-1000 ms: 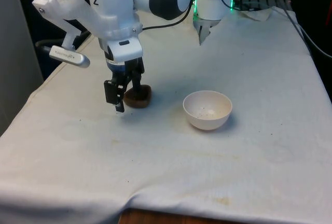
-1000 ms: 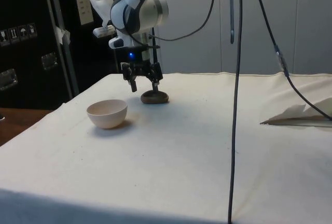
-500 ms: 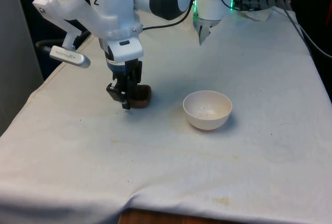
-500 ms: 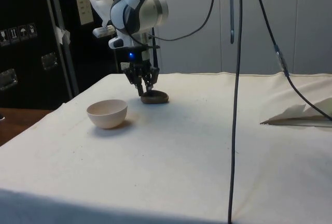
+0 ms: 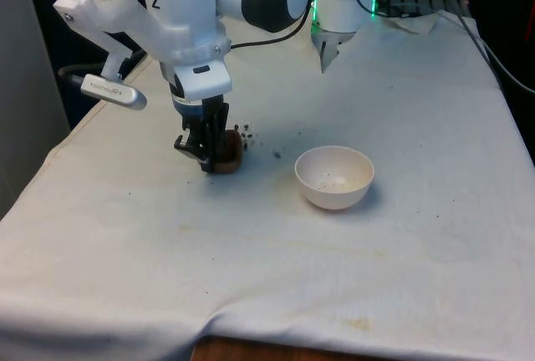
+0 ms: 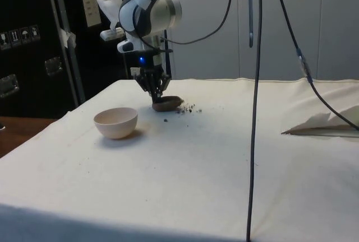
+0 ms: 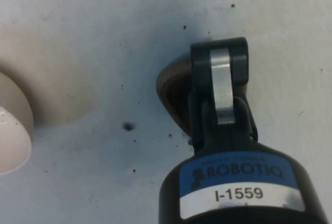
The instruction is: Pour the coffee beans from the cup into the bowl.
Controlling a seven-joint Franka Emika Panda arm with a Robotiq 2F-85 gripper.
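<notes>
The low brown cup (image 5: 228,155) stands on the cloth at the front view's left and looks tipped in the side view (image 6: 169,104). My gripper (image 5: 203,154) comes down from above and its fingers (image 6: 157,92) are shut on the cup's rim on the side away from the bowl. From the wrist the closed fingers (image 7: 220,60) cover part of the cup (image 7: 170,86). Loose coffee beans (image 5: 251,137) (image 6: 190,108) lie scattered on the cloth beside the cup. The white bowl (image 5: 334,177) sits apart, towards the front view's right, with a few specks inside.
A crumpled fold of paper (image 6: 322,125) lies at the side view's right. A black cable (image 6: 255,107) hangs down in front of the side camera. The table's edge runs close along the front view's left (image 5: 50,160).
The fingers went from wide open around the cup's rim to shut. The cup shifted and tipped, and coffee beans spilled onto the cloth.
</notes>
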